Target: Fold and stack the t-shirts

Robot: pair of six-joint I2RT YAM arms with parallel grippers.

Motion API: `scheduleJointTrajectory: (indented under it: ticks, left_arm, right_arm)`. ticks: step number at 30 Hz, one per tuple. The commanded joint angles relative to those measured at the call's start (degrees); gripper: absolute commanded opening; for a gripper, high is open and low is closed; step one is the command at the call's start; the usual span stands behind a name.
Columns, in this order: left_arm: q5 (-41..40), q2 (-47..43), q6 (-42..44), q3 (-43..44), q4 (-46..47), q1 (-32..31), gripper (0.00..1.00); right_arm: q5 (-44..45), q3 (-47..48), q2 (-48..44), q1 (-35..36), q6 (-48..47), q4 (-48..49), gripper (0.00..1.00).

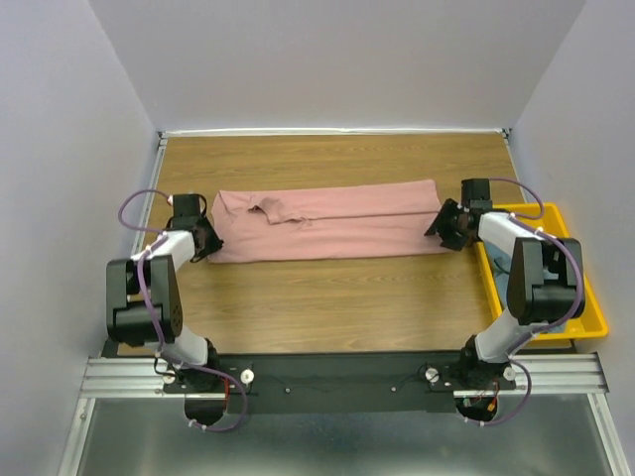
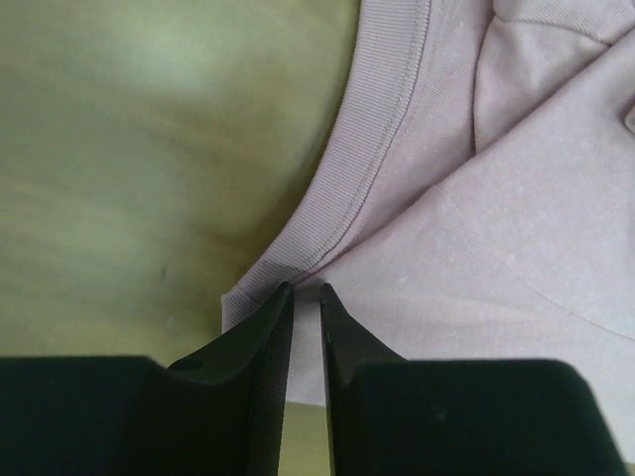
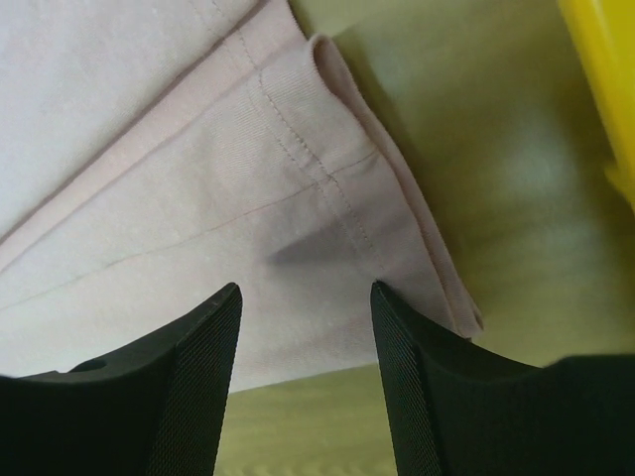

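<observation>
A dusty-pink t-shirt [image 1: 327, 223] lies on the wooden table, folded into a long strip running left to right. My left gripper [image 1: 206, 238] is at the strip's left end. In the left wrist view its jaws [image 2: 306, 290] stand almost together, pinching the shirt's edge [image 2: 496, 228] just below the ribbed collar [image 2: 377, 129]. My right gripper [image 1: 444, 223] is at the right end. In the right wrist view its jaws [image 3: 306, 290] stand wide apart, with the stitched hem corner [image 3: 327, 198] of the shirt [image 3: 149, 149] lying between them, not gripped.
A yellow plastic bin [image 1: 585, 297] sits at the table's right edge, close beside the right arm, and its rim [image 3: 605, 89] shows in the right wrist view. Grey walls enclose the table on three sides. Bare wood [image 1: 337, 307] lies between the shirt and the arm bases.
</observation>
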Motion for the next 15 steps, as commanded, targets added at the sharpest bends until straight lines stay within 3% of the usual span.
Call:
scheduleJointTrajectory:
  ticks: [1,5,9,15]
  left_arm:
    - [2.9,-5.6,-0.4,-7.3,-8.5,1.6,0.26]
    - [5.2,-13.9,-1.4,-5.4,-8.9,1.7,0.37]
    - [10.9,-18.1,-3.4,-2.4,-5.3,1.6,0.49]
    - [19.2,-13.9,-11.5,-2.0,7.6,-0.9,0.48]
  right_arm:
    - [5.0,-3.3,-3.2,-0.6,-3.2,-11.7,0.63]
    - [1.8,0.9,-8.5,0.1,-7.2,-12.4,0.63]
    - [1.1,6.2,-9.4,7.3,-9.1,-11.8,0.62]
    - [-7.7,8.4,-6.6,18.4,-5.4,-0.1,0.58]
